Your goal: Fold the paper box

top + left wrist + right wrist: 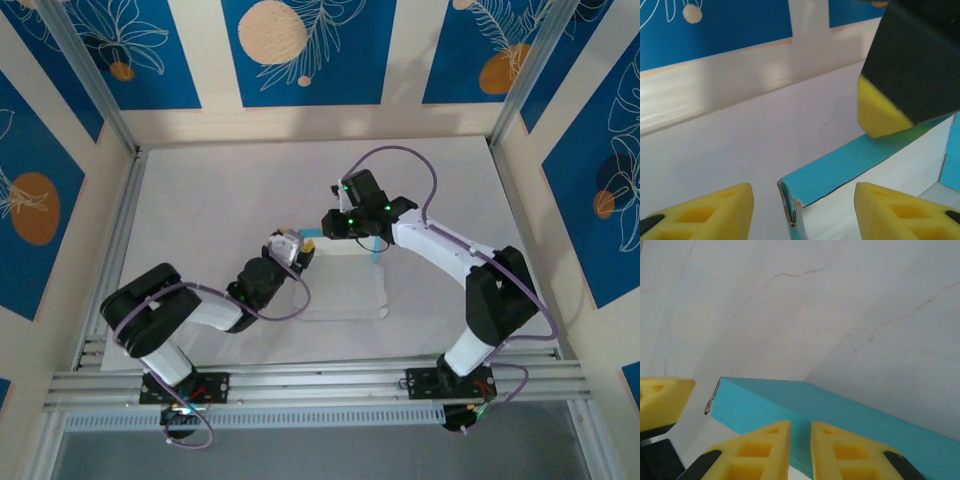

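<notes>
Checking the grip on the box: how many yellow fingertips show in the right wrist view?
3. Two at the bottom edge, the right gripper's, pinch the paper box wall; one sits at the left edge. Others may be hidden.

3 cream walls [400,115] stand around me, hung with blue panels [340,80] of orange circles and white leaves; below me lies a white table [220,200], faintly cracked, evenly lit.

Bright, even light; soft shadows; near foreground in wrist views blurred.
</notes>
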Controlling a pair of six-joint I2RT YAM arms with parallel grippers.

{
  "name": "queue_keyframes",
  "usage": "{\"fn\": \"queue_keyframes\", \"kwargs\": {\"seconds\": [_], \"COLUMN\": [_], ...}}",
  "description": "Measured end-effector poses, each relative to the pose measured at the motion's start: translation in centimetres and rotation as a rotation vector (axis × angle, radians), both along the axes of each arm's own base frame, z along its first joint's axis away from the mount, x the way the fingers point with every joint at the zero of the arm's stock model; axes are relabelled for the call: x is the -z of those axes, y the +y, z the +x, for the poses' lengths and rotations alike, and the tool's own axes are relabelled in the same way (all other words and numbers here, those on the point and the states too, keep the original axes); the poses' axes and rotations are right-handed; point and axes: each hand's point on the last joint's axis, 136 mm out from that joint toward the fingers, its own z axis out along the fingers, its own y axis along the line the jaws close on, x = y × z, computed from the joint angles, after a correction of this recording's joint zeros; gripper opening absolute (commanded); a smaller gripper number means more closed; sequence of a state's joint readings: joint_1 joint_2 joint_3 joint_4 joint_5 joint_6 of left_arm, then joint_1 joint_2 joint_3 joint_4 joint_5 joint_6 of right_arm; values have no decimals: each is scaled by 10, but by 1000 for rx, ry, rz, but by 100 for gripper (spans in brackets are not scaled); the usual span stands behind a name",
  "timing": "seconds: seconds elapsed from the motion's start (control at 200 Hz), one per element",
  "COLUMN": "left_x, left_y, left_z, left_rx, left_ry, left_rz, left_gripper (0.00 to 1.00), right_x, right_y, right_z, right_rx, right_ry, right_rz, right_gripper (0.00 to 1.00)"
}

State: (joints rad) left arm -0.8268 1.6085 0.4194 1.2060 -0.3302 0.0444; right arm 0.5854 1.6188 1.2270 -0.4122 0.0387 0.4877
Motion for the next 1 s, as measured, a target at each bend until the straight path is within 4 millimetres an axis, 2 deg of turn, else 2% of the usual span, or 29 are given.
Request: {"fn": "queue_keyframes", "kwargs": {"seconds": [0.245,0.36,0.54,0.615,0.67,0.77,0.855,0.945,1.0], "left_x": [-23,-39,-89,-108,-114,-104,-72,-30,-13], "left_y": [-7,-6,1,11,17,28,24,14,7], "left_z": [-23,-32,-37,-31,-23,4,23,23,19], "left_rx": [122,151,135,76,41,-13,-18,2,27], "left_ry": [78,127,188,232,283,422,567,730,809], "left_rz": [-52,-74,-108,-147,-169,-218,-246,-262,-281], "left_gripper": [60,57,52,50,51,56,57,57,55], "right_x": [-1,-1,0,0,0,0,0,0,0], "right_y": [-3,-4,-8,-7,-7,-7,-7,-7,-6], "right_z": [2,1,-2,-3,-3,-4,-4,-5,-6], "right_rx": [11,10,15,13,13,13,12,11,9], "right_ry": [-13,-17,-24,-30,-34,-41,-45,-46,-46], "right_rz": [-10,-14,-20,-20,-18,-16,-14,-13,-13], "right_gripper": [21,21,21,21,20,21,21,21,21]}}
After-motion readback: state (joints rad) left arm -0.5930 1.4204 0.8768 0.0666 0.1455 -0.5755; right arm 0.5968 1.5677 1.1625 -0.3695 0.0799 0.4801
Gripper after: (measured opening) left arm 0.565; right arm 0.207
